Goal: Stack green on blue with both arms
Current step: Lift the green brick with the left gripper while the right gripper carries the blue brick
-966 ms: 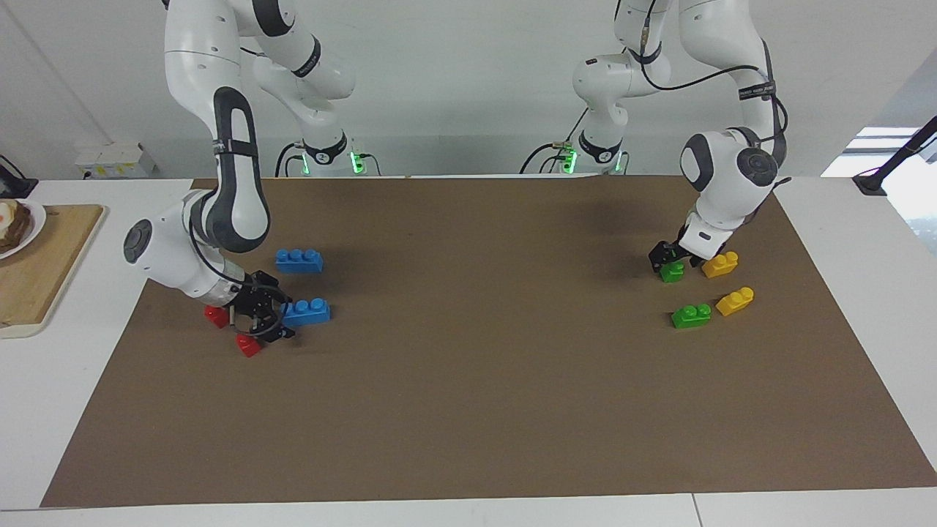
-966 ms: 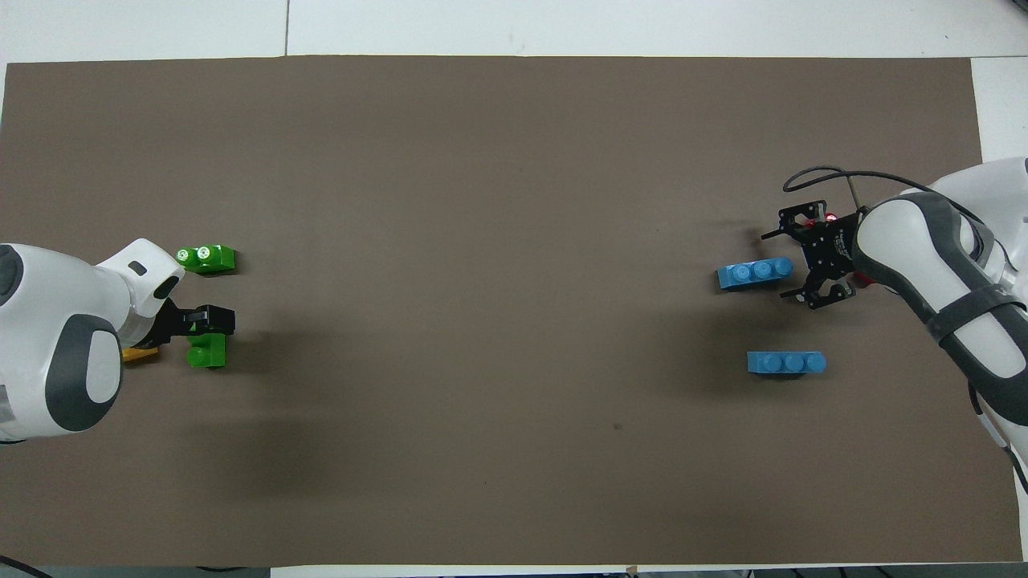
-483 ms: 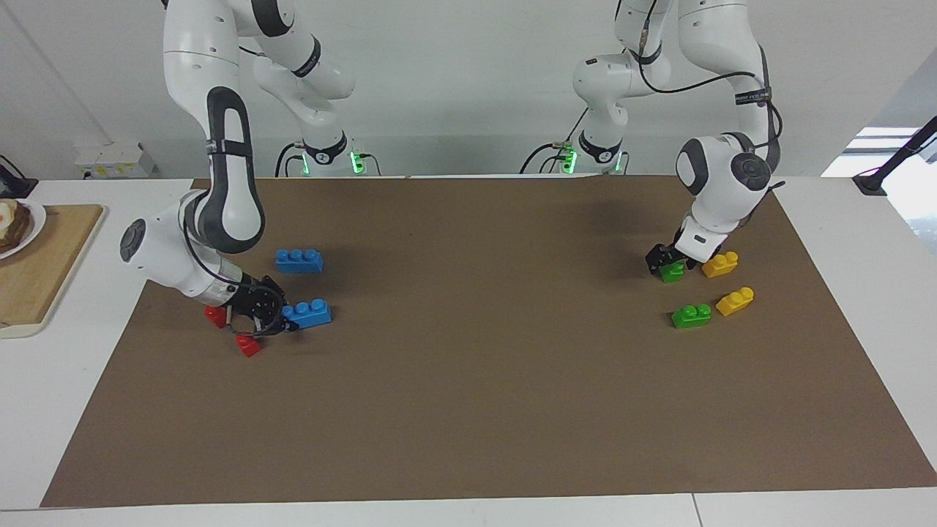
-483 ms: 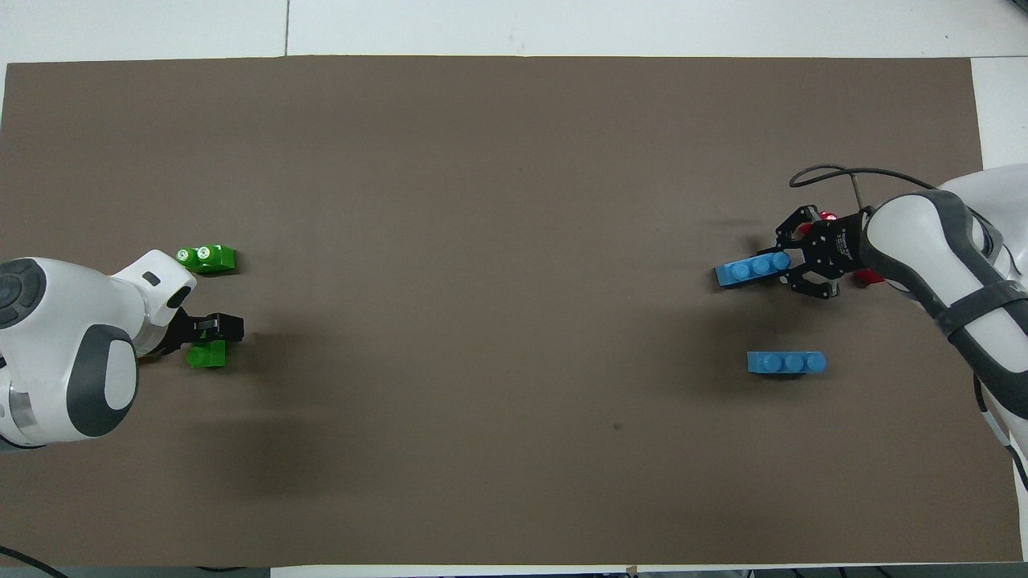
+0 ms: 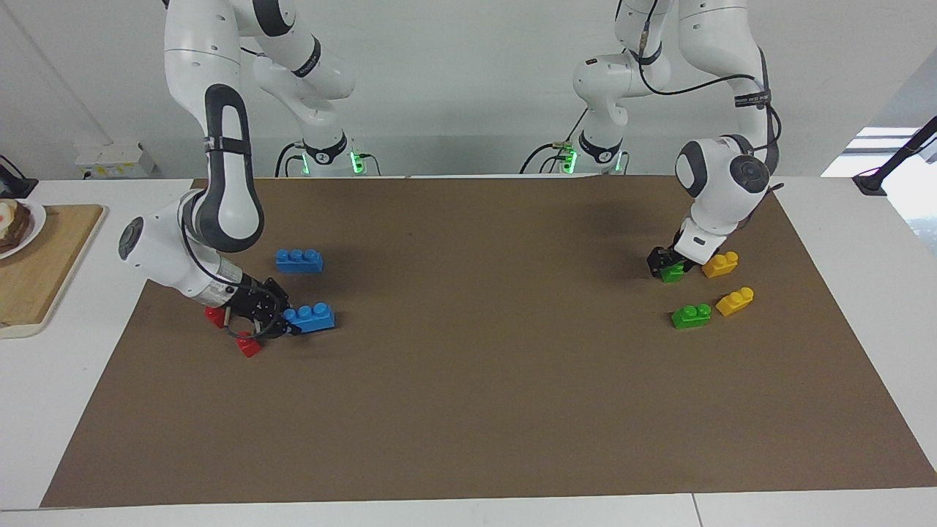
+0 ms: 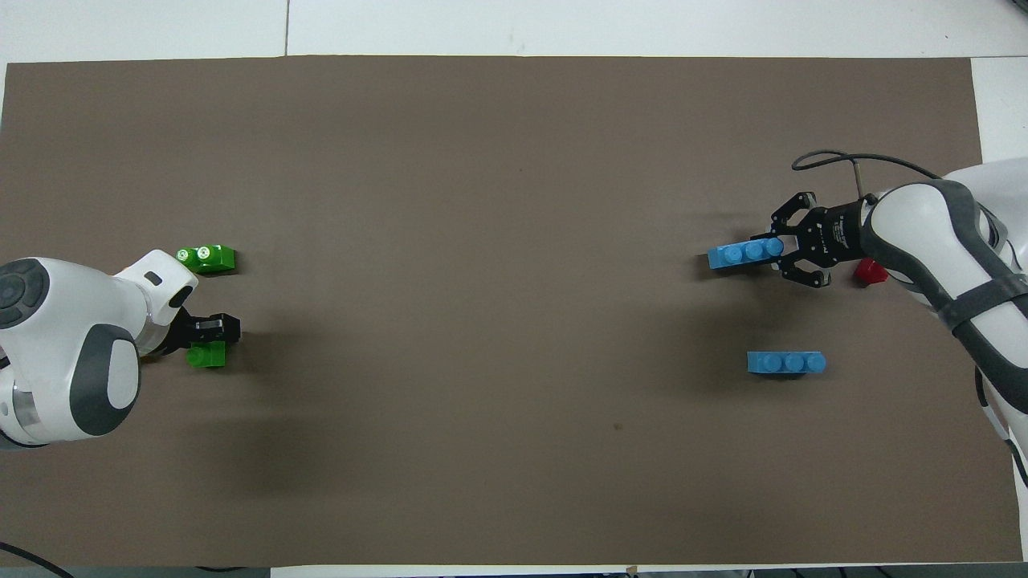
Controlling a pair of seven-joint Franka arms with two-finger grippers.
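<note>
Right gripper low at the right arm's end, jaws closed on one end of a blue brick, left gripper down at a green brick on the brown mat, jaw state unclear.

Right pincer grips blue brick; left pincer closing on green brick.

A big brown mat covers most of the white bench. Two yellow bricks lie on the mat, toward the left arm's end. Two small red bricks lie on the mat, toward the right arm's end. Off the mat at that end, a wooden board holds a plate of food.
</note>
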